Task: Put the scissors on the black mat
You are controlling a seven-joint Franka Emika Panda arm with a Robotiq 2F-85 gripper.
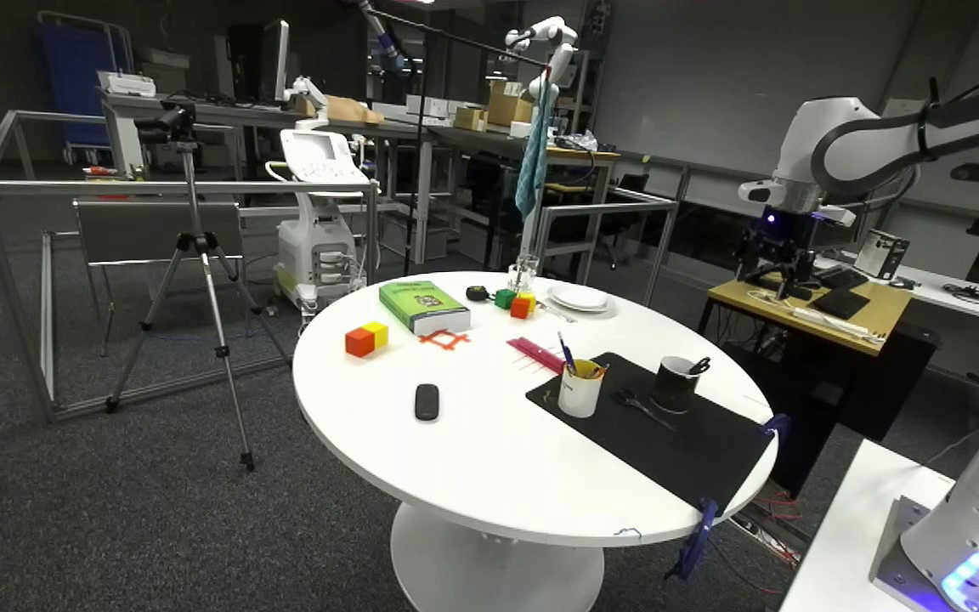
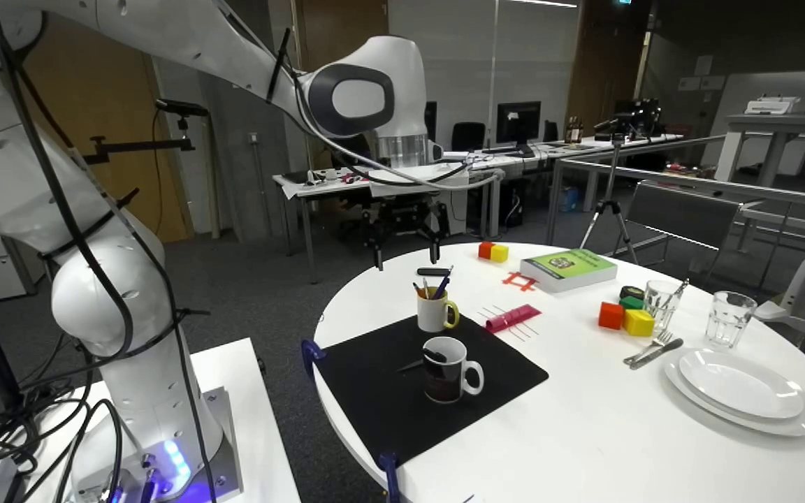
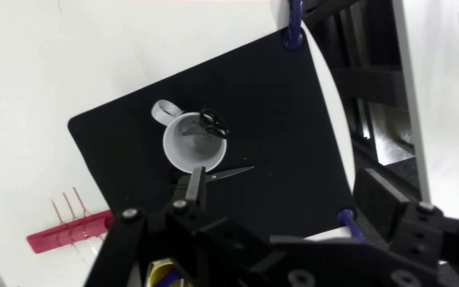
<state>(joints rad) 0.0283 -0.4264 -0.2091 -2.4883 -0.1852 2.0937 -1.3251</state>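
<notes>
One pair of scissors is lying flat on the black mat, just beside a dark mug, with part of it hiding from sight in the wrist view. A second pair of scissors is leaning inside that mug, its black handles resting at the rim and its blades pointing down into the white interior. The mug is standing upright on the mat, and in an exterior view its white handle is pointing right. Toward the far edge of the mat there, a white cup is holding pens. One blue clamp is gripping the mat's left corner and another blue clamp its near corner, both at the rim of the round white table. The end effector is hanging in the air, well apart from both pairs of scissors, its two fingers standing wide apart. Just off the mat's far right side, a pink strip is lying on the table. Farther off, a small pair of blocks and a green book are resting near the far edge. To the right, three coloured blocks are sitting beside a glass, with two stacked plates lying nearer.
</notes>
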